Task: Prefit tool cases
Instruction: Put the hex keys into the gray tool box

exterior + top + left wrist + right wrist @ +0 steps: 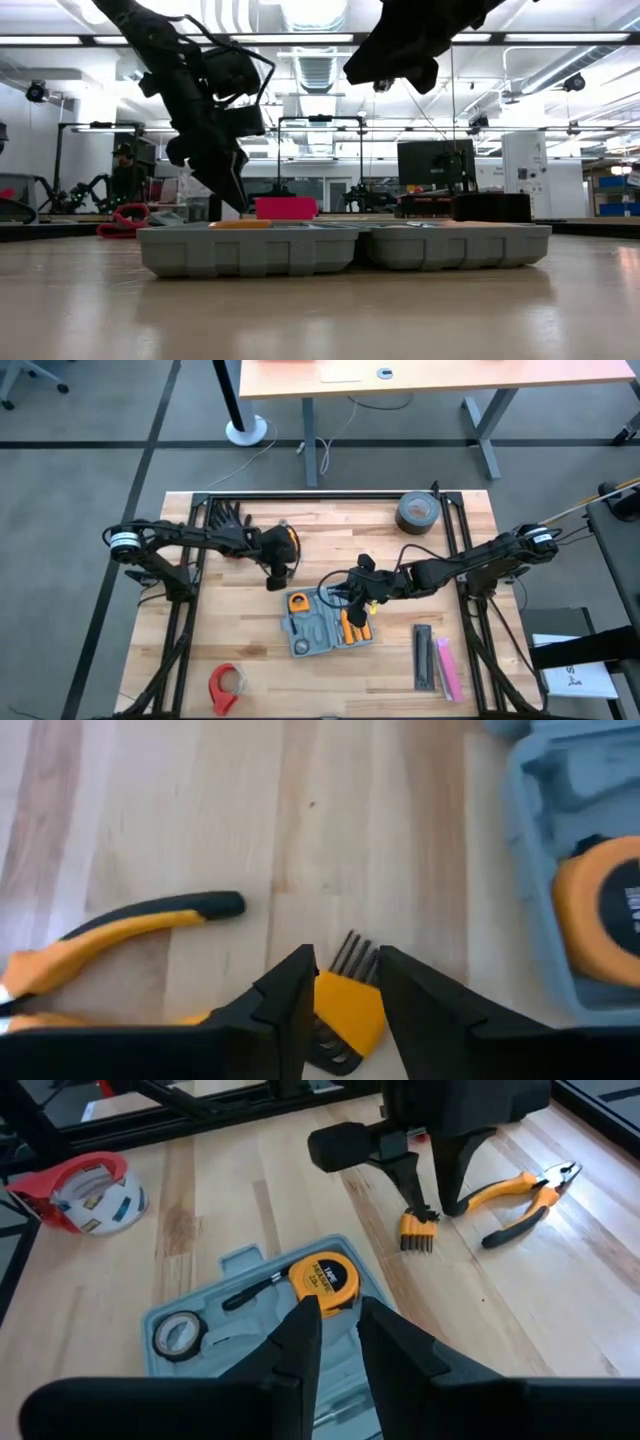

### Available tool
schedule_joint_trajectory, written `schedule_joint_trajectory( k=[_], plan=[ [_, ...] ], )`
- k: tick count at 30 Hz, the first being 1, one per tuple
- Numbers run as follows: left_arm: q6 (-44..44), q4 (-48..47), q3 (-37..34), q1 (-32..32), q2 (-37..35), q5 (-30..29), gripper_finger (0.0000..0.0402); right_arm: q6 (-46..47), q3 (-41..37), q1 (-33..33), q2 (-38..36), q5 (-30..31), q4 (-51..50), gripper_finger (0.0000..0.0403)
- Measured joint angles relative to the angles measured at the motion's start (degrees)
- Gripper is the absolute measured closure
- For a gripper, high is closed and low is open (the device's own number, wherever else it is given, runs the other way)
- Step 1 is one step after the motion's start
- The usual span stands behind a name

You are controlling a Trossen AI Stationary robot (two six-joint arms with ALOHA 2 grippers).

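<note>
Blue-grey plastic tool case (326,624) lies open near the middle of your pale wooden plank surface (250,640), a yellow tape measure (324,1276) in its tray. Your left end effector (345,992) straddles an orange hex-key set (348,1003) beside orange-handled pliers (120,935), fingers parted and not clamping it. Your right end effector (338,1328) hovers above the case, fingers slightly apart, empty. Red tape dispenser (224,687) sits near the surface's edge; ceiling lights and workstations fill the room behind.
</note>
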Motion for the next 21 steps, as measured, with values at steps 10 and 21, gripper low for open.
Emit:
schedule_joint_trajectory(
  k=[10, 21],
  plan=[
    [-6.77, -3.76, 0.00, 2.72, 0.04, -0.11, 0.0307, 0.01, 0.00, 0.09, 0.00, 0.00, 0.95, 0.0359],
    [-9.89, -3.92, 0.00, 0.43, 3.21, 0.36, 0.0309, -0.01, 0.00, 0.25, 0.00, -0.02, 2.54, 0.0345]
  ],
)
